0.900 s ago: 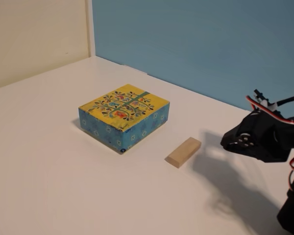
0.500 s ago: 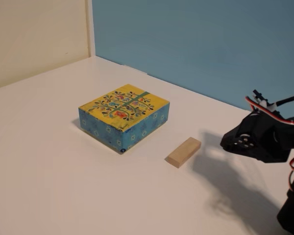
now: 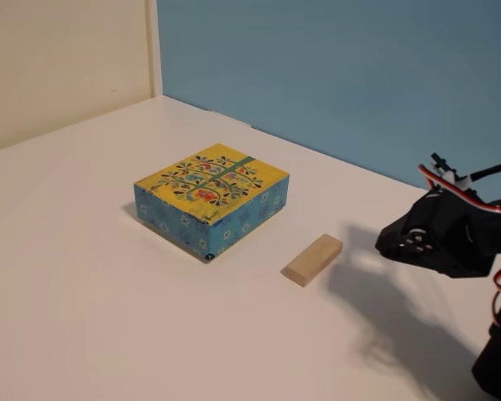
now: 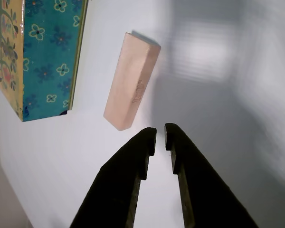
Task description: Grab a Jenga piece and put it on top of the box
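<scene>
A plain light-tan Jenga piece (image 3: 313, 259) lies flat on the white table, just right of the box in the fixed view. In the wrist view the Jenga piece (image 4: 132, 80) sits slightly left of and beyond my fingertips, apart from them. The box (image 3: 211, 198) has a yellow top with a dark tree pattern and blue flowered sides; only one corner of the box (image 4: 42, 57) shows at the wrist view's upper left. My gripper (image 4: 160, 135) hovers short of the block, its black fingers (image 4: 133, 166) nearly touching with nothing between them. The black arm (image 3: 447, 238) stands at the fixed view's right edge.
A blue wall (image 3: 342, 75) runs behind the table, and a cream wall (image 3: 58, 58) closes the left side. The arm's shadow (image 3: 384, 309) falls on the white table (image 3: 83, 301) near the block.
</scene>
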